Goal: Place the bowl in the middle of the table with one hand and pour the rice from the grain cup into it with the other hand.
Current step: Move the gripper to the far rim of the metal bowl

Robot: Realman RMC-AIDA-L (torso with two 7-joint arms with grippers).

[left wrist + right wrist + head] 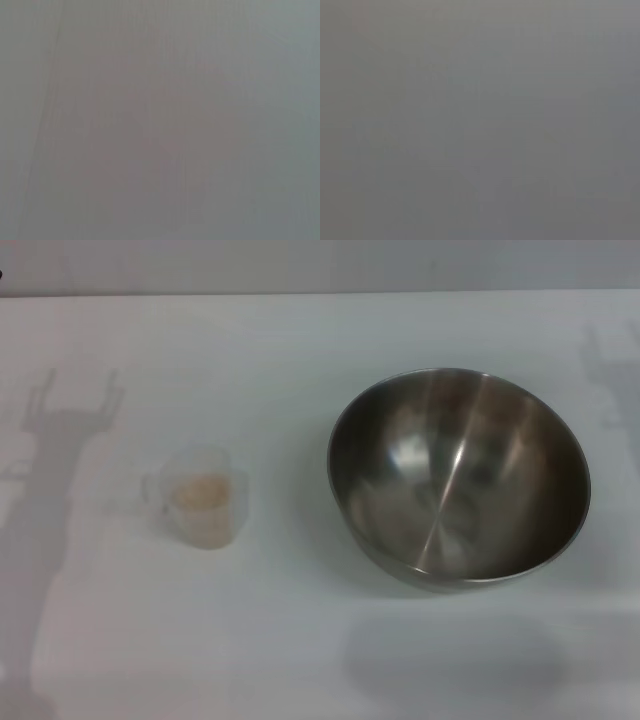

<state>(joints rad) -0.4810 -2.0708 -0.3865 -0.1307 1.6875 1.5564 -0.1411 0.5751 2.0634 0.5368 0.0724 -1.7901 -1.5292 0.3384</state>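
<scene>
In the head view the steel bowl (458, 478) stands upright and empty on the white table (300, 640), right of centre. The small clear grain cup (203, 497) stands upright to the left of it, with pale rice (200, 492) inside and its handle toward the left. Neither gripper is in any view; only their shadows fall on the table at the far left and far right. Both wrist views show only a blank grey backdrop.
The table's far edge (320, 292) runs along the top of the head view. A gap of bare tabletop lies between the cup and the bowl.
</scene>
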